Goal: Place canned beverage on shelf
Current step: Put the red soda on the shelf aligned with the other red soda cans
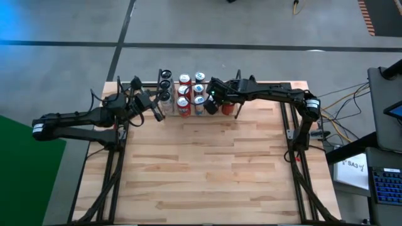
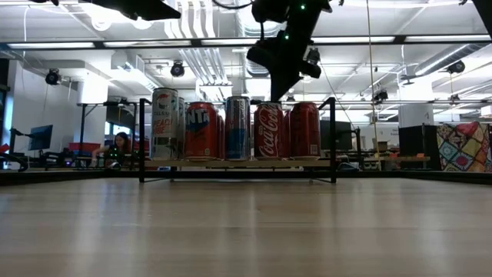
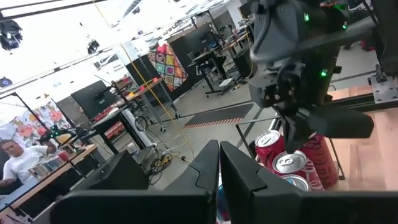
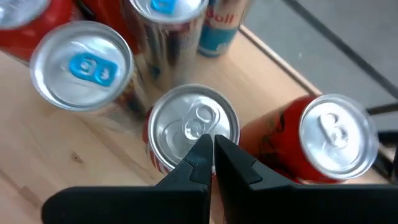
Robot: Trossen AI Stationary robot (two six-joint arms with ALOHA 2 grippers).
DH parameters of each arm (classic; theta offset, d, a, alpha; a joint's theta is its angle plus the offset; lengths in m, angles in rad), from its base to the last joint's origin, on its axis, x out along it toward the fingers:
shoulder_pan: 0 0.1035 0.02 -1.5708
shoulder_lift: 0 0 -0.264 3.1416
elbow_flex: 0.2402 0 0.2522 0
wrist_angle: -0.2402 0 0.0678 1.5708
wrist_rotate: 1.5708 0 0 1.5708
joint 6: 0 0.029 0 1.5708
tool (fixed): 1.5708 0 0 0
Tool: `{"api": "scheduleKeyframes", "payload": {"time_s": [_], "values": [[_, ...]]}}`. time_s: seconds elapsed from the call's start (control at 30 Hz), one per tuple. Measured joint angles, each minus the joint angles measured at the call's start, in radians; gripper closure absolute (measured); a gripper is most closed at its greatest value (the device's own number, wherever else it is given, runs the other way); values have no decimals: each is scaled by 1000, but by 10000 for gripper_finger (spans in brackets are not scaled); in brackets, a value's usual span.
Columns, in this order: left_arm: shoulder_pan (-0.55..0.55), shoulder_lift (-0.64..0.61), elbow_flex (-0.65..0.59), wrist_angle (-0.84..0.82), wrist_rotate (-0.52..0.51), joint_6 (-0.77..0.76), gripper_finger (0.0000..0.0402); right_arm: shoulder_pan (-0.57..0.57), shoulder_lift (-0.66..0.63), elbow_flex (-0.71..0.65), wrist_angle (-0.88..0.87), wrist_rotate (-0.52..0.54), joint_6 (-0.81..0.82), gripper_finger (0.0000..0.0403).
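Observation:
The shelf [image 2: 238, 164], a narrow black rod rack with a wooden floor, stands at the table's far edge [image 1: 164, 75] and holds several upright cans. Among them are a white can [image 2: 164, 123], a Red Bull can [image 2: 237, 127] and a Coca-Cola can [image 2: 269, 131]. My right gripper [image 4: 211, 149] is shut and slants down over a red can's silver top [image 4: 193, 121]. In the low view the right gripper [image 2: 278, 94] hangs a little above the can tops. My left gripper [image 3: 219, 155] is shut and level, by the shelf's left end [image 1: 157, 113].
Black side frames [image 1: 116, 163] [image 1: 301, 169] run along the table's left and right edges. The wooden tabletop [image 1: 201, 169] nearer than the shelf is bare. People sit in the room beyond [image 2: 119, 146] [image 3: 18, 162].

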Motion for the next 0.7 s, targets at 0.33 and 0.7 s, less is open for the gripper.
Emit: {"api": "scheduleKeyframes", "payload": {"time_s": [0.33,0.7], "values": [[-1,-10,0,-56,181,-165,402,-2,-44,3,124,-61,-235,394],[-41,-43,0,-124,236,-245,402,-25,-70,3,96,-72,-248,394]]}}
